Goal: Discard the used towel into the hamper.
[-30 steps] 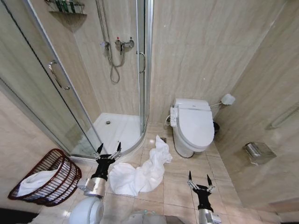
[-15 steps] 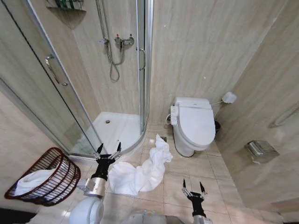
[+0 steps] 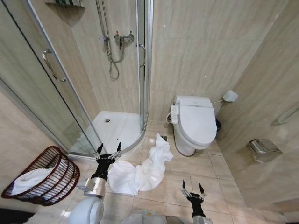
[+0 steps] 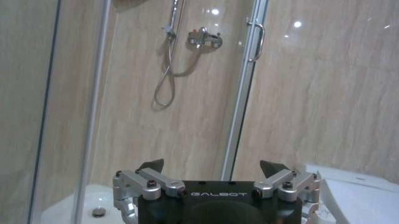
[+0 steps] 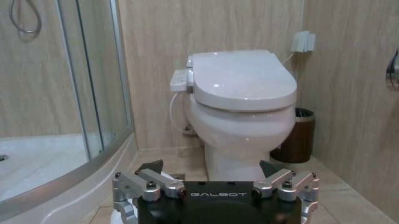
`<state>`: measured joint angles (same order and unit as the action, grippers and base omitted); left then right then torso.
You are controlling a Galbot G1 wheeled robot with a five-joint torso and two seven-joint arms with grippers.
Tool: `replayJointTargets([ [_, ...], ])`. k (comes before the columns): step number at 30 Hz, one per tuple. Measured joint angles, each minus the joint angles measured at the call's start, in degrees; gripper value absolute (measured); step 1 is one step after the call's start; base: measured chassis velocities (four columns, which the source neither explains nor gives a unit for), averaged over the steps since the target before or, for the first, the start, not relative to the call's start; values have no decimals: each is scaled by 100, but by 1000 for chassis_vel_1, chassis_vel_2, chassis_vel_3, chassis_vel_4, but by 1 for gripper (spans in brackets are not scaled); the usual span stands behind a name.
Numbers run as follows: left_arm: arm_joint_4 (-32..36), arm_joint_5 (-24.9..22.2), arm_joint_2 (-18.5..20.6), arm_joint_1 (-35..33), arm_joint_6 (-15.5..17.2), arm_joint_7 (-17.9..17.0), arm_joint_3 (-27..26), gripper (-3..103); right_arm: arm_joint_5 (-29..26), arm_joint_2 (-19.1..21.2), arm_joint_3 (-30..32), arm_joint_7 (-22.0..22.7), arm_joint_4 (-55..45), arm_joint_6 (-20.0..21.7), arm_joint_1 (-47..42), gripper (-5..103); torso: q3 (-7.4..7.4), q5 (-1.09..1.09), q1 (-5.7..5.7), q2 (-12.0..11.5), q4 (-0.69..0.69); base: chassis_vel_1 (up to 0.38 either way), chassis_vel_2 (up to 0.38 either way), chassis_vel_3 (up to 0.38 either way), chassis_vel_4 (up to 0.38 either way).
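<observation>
- Presently, my left fingers (image 3: 109, 147) stand wide and hold nothing, raised to the left of the towel (image 3: 142, 170); in the left wrist view they (image 4: 212, 167) point at the shower wall.
- My right fingers (image 3: 191, 185) are likewise wide and bare, low by the floor, well apart from the towel and facing the toilet (image 5: 240, 93).
- Risk: the towel is long and sprawled; a grasp at one edge would likely leave a tail dragging on the tiles, which could snag on the shower kerb (image 3: 132, 148).
- Risk: the hamper (image 3: 44, 176) stands upright by the wall on my left, mouth up; a loose drop could miss.
- Towel: white, crumpled, lying on the floor between shower and toilet.
- Hamper: dark wicker, already holding white cloth.
</observation>
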<state>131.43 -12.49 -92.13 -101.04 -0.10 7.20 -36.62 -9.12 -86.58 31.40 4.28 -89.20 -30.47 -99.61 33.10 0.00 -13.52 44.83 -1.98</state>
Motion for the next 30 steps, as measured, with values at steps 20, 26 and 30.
replayJointTargets([
  [20,0,0,0,0,0,0,0,100,-1238,422,288,-1356,80,686,557,100,-290,1,232,-525,0,0,0,0,0],
  [26,0,0,0,0,0,0,0,100,-1519,488,279,-1645,-76,836,600,100,-364,-1,287,-653,0,0,0,0,0],
  [30,0,0,0,0,0,0,0,100,-1632,489,273,-1530,-215,1002,641,100,-423,0,327,-751,0,26,21,21,25],
])
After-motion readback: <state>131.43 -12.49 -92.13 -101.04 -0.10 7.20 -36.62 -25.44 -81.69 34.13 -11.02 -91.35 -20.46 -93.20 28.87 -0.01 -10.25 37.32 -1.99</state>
